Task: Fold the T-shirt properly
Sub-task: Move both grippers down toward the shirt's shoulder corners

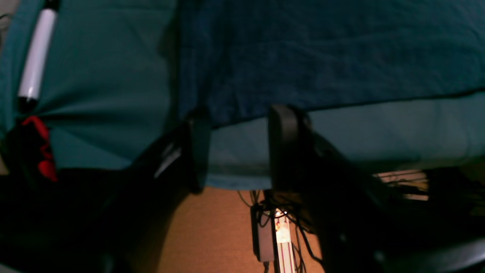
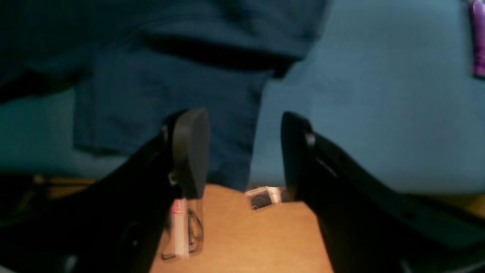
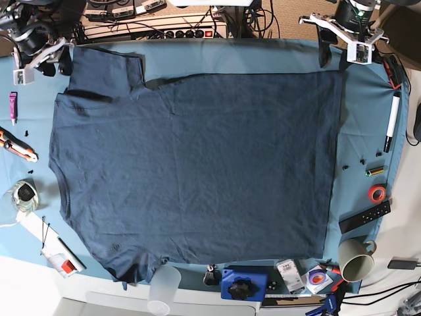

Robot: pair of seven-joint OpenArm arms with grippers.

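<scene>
Navy T-shirt (image 3: 197, 171) is lying flat, unfolded, across the teal cloth (image 3: 263, 56); every fold is waiting. Left gripper (image 1: 237, 148) and right gripper (image 2: 244, 151) are gaping empty at its far corners.

dim, blurry wrist views; base view bright, evenly lit, sharp.

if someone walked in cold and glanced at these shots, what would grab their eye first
The big dark navy T-shirt spread flat over most of the teal table cloth dominates the scene. At its two far corners the left gripper and the right gripper stand with jaws open at the shirt's edge, holding nothing. Small clutter rings the cloth: a white marker at one side, a grey mug and a clear plastic cup along the near edge.
</scene>
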